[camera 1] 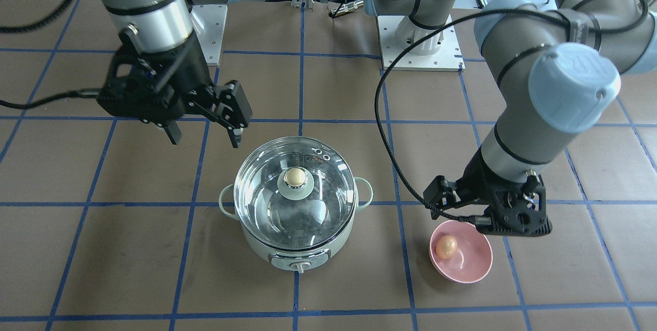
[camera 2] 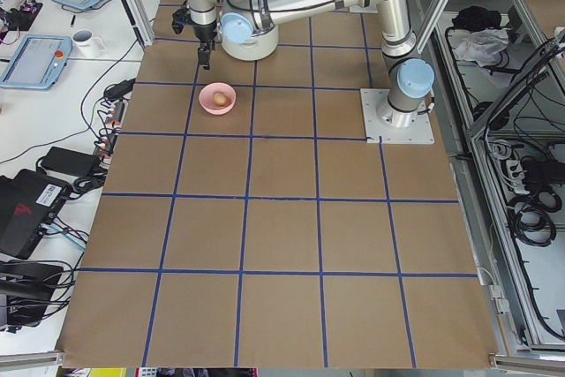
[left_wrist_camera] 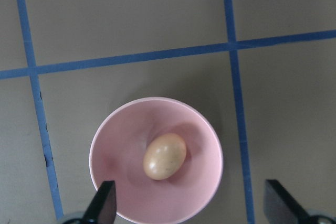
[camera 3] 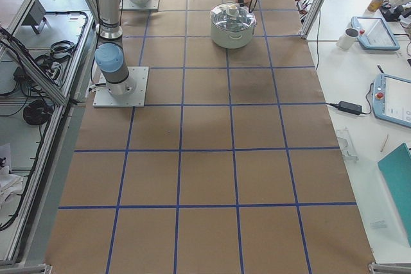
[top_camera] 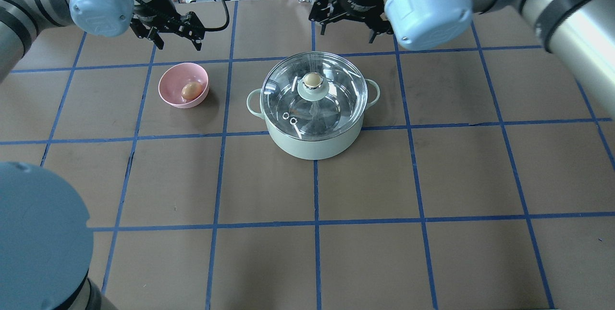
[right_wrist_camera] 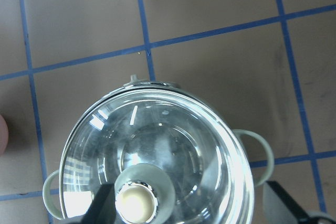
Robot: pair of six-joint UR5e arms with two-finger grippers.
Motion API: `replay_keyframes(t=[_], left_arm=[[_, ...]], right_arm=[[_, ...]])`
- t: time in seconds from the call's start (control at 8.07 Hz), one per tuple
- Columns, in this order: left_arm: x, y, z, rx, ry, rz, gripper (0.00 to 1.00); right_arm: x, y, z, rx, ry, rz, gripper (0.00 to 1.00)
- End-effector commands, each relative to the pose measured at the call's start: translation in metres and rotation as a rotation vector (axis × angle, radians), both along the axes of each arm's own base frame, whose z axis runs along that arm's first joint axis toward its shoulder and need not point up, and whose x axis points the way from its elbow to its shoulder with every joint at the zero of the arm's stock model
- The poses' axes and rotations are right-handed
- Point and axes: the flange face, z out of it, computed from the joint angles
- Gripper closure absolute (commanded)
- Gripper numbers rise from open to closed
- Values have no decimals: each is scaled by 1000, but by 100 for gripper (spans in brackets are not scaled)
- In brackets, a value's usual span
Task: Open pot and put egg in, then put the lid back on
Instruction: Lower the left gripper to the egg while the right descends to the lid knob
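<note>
Left gripper [left_wrist_camera: 191,205] seemingly over bowl's [left_wrist_camera: 118,148] egg [left_wrist_camera: 165,156]

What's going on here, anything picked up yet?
Nothing is held yet. The lid sits closed on the pot, and the egg lies in a pink bowl beside it. The left gripper hangs open above the bowl and egg. The right gripper hangs open above the pot, not touching the lid. The first step, lifting the lid, is not yet done.
</note>
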Motion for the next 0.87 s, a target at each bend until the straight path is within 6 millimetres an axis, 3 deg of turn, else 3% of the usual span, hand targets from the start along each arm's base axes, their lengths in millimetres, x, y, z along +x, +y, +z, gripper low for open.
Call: replay_keyframes(t=[0.0, 0.25, 0.37, 0.62, 0.74], left_arm=[[36, -12, -54, 36, 10, -47, 0], [35, -12, -94, 33, 12, -21, 0], [35, -10, -111, 57, 15, -15, 2], [32, -2, -113, 71, 22, 34, 2], [32, -1, -114, 77, 23, 31, 3]], right_arm=[[49, -1, -56, 34, 8, 9, 0], [58, 4, -82, 85, 22, 10, 0], [58, 5, -83, 83, 26, 17, 0], [57, 5, -84, 85, 40, 24, 0], [54, 5, -83, 80, 66, 31, 9]])
